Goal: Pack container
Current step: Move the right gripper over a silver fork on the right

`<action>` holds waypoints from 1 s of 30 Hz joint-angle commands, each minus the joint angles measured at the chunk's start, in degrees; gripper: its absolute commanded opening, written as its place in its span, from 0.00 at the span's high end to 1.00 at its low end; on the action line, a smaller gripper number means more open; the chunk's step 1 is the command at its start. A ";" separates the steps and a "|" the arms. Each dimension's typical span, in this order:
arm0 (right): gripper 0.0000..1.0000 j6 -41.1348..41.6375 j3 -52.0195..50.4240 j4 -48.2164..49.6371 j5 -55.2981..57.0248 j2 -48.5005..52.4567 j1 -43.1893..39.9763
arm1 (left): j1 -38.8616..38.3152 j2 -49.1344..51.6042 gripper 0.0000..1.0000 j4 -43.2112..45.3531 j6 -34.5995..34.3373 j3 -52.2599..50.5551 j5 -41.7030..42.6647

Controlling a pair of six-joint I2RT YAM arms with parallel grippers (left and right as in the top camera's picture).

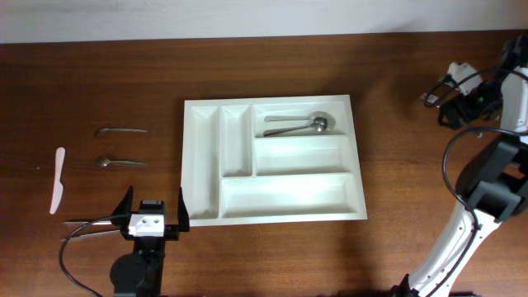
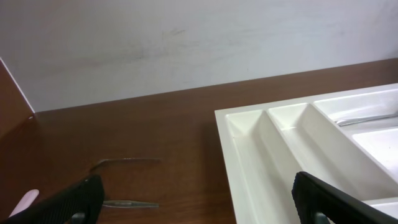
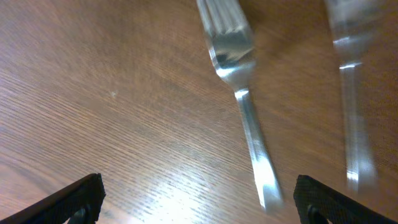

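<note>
The container, a white five-compartment tray [image 1: 356,157], lies mid-table, with metal spoons [image 1: 299,125] in its top right compartment. My left gripper [image 1: 154,213] stands open just off the tray's front left corner, empty. In the left wrist view the tray's rim [image 2: 225,149] is at the right and two spoons [image 2: 126,163] lie ahead on the wood. My right gripper [image 1: 450,95] hovers open at the far right. In its wrist view, a fork [image 3: 239,81] lies on the table between its open fingers, nearer the right one, and a second blurred metal utensil [image 3: 351,93] lies beside the fork.
Left of the tray lie two metal spoons [image 1: 120,130] [image 1: 120,162] and a white plastic knife [image 1: 58,180]. The knife's tip [image 2: 23,200] shows by my left finger. A pale wall runs along the table's far edge.
</note>
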 commanded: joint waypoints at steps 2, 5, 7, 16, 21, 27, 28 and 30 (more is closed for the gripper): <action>0.01 -3.13 0.17 -0.15 2.27 2.32 -0.28 | 0.31 -0.07 0.01 -0.11 0.70 -0.13 -0.61; 0.01 -4.52 0.17 0.00 2.16 2.95 -0.46 | 0.31 -0.07 0.01 -0.11 0.70 -0.13 -0.61; 0.01 -4.50 0.17 0.90 2.19 3.08 -0.50 | 0.31 -0.07 0.01 -0.11 0.70 -0.13 -0.61; 0.01 -6.01 0.17 2.89 3.56 3.26 -1.09 | 0.31 -0.07 0.01 -0.09 0.70 -0.13 -0.61; 0.01 -6.01 0.17 2.86 3.15 4.79 -1.79 | 0.31 -0.07 0.01 -0.07 0.72 -0.13 -0.61; 0.01 -6.01 0.17 2.86 2.56 6.56 -2.23 | 0.31 -0.07 0.01 0.13 0.70 -0.13 -0.61; 0.01 -6.01 0.17 2.86 2.56 6.60 -2.25 | 0.31 -0.07 0.01 0.15 0.70 -0.13 -0.61; 0.01 -6.16 0.17 3.02 2.58 6.60 -2.27 | 0.31 -0.07 0.01 0.13 0.70 -0.13 -0.61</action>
